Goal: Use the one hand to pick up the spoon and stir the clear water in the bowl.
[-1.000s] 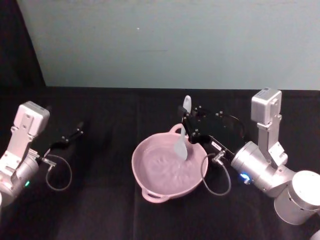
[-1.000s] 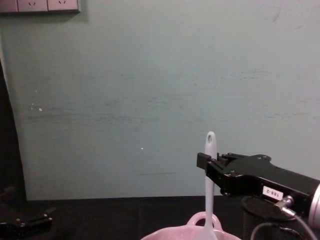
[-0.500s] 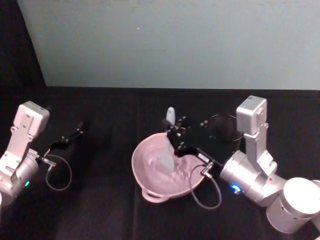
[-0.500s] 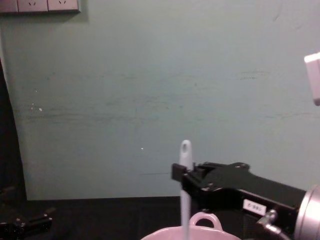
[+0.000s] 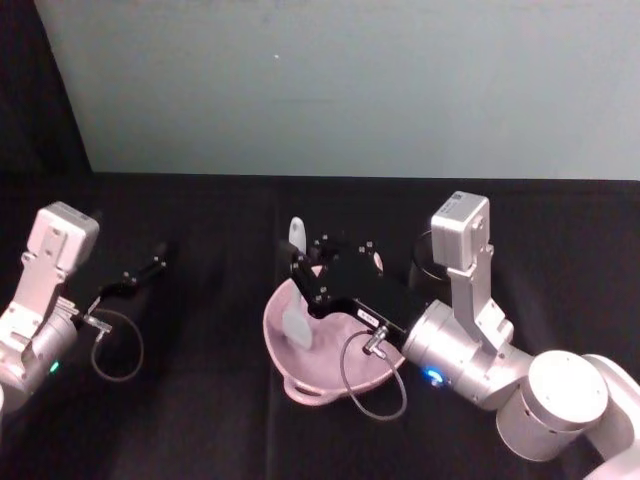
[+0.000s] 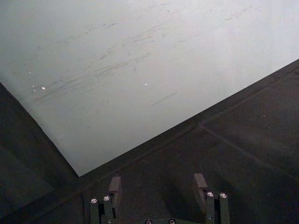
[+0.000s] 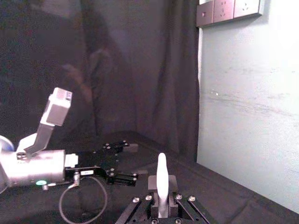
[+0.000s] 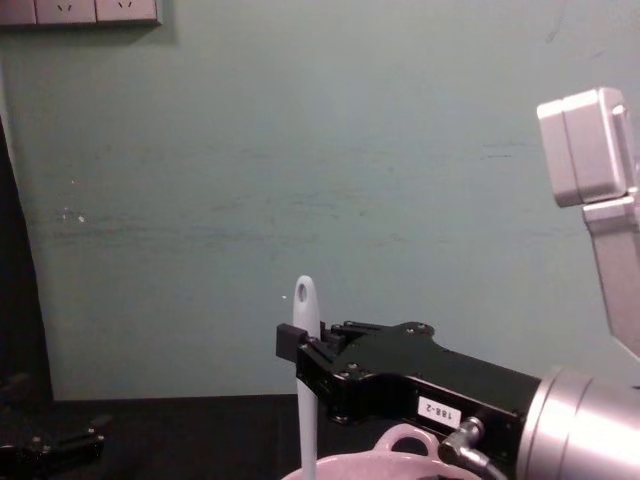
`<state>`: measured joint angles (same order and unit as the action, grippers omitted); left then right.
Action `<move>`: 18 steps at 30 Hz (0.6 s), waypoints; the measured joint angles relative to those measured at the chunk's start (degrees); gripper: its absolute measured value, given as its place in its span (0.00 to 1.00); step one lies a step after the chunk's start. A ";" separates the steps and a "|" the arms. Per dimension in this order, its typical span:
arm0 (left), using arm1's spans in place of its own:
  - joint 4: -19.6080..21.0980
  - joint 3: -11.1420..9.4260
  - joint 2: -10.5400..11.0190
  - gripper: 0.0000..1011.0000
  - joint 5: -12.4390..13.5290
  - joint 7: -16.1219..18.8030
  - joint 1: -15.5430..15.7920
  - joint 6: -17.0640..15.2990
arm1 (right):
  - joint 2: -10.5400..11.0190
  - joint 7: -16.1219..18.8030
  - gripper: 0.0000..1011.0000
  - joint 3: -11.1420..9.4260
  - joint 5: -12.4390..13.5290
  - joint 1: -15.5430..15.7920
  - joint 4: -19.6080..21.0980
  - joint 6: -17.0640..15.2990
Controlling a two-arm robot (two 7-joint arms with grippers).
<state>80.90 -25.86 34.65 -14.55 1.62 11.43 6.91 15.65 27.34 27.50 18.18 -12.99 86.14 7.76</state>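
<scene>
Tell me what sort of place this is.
Probably a robotics test bench, not a kitchen: black cloth-draped table, pale green wall with white sockets, and the black angular right gripper holding a slim white plastic spoon in a pale pink round bowl. Left gripper rests aside.

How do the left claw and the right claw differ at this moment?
The right claw is shut on the spoon, which it holds upright; the left claw is open and holds nothing. The right claw reaches over the bowl; the left claw is off to the left, far from the bowl. Both are black.
</scene>
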 joint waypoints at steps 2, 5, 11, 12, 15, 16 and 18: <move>0.00 0.00 0.00 0.99 0.00 0.00 0.00 0.00 | -0.47 -0.01 0.11 0.01 0.17 -0.73 -1.25 0.23; 0.00 0.00 0.00 0.99 0.00 0.00 0.00 0.00 | -1.08 0.11 0.11 -0.21 0.84 -1.74 -3.17 0.46; 0.00 0.00 0.00 0.99 0.00 0.00 0.00 0.00 | -1.61 0.19 0.11 -0.56 1.14 -3.60 -5.93 0.87; 0.00 0.00 0.00 0.99 0.00 0.00 0.00 0.00 | -1.62 0.19 0.11 -0.72 1.12 -4.08 -6.52 0.92; 0.00 0.00 0.00 0.99 0.00 0.00 0.00 0.00 | -1.47 0.16 0.11 -1.14 1.04 -4.84 -7.48 0.97; 0.00 0.00 0.00 0.99 0.00 0.00 0.00 0.00 | -1.37 0.16 0.11 -1.28 0.98 -5.00 -7.68 0.98; 0.00 0.00 0.00 0.99 0.00 0.00 0.00 0.00 | -0.88 -0.06 0.11 -1.81 0.86 -5.29 -8.04 0.96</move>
<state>80.90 -25.86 34.65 -14.55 1.62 11.43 6.91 14.76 27.27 25.69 19.04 -18.29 78.11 8.72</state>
